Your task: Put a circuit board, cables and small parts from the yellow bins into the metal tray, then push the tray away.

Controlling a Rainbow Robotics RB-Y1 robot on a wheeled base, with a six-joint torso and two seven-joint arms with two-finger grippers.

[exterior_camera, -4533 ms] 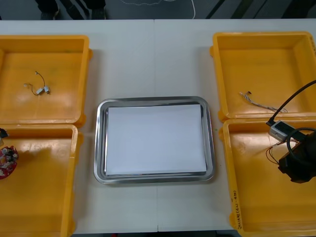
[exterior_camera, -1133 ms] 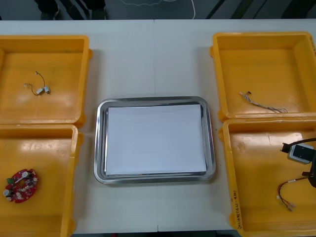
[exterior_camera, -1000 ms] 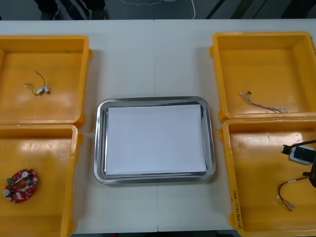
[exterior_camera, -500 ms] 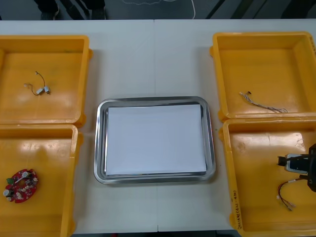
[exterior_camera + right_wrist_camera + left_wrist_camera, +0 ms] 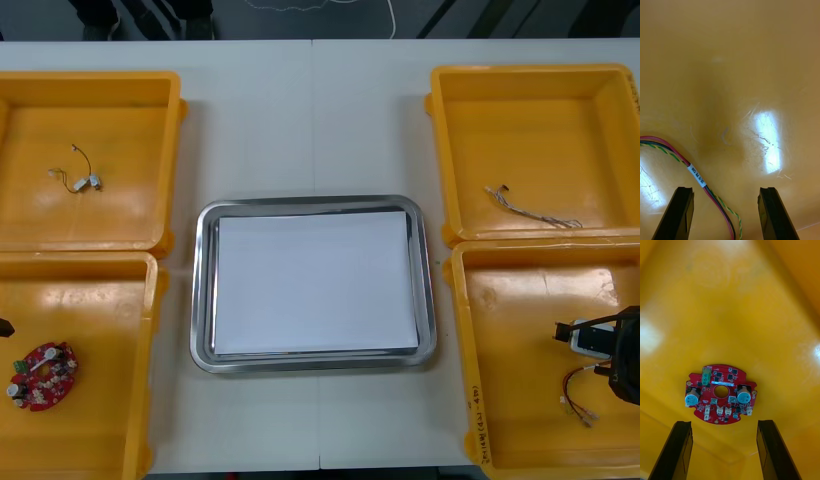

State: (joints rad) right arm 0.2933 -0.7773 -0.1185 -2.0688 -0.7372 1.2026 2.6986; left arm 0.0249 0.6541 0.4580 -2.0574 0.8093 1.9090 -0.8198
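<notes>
Right tool hangs wide open and unloaded in the near right yellow bin, the red and yellow cable running between its fingers, likely lined up for a grab. Left tool, equally open with nothing held, hovers over the round red circuit board. White-lined metal tray sits mid-surface, nothing loaded yet.

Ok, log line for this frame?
left gripper open over red circuit board, near-left yellow bin | right gripper open over red and yellow cable, near-right yellow bin | metal tray white inside, nothing loaded
</notes>
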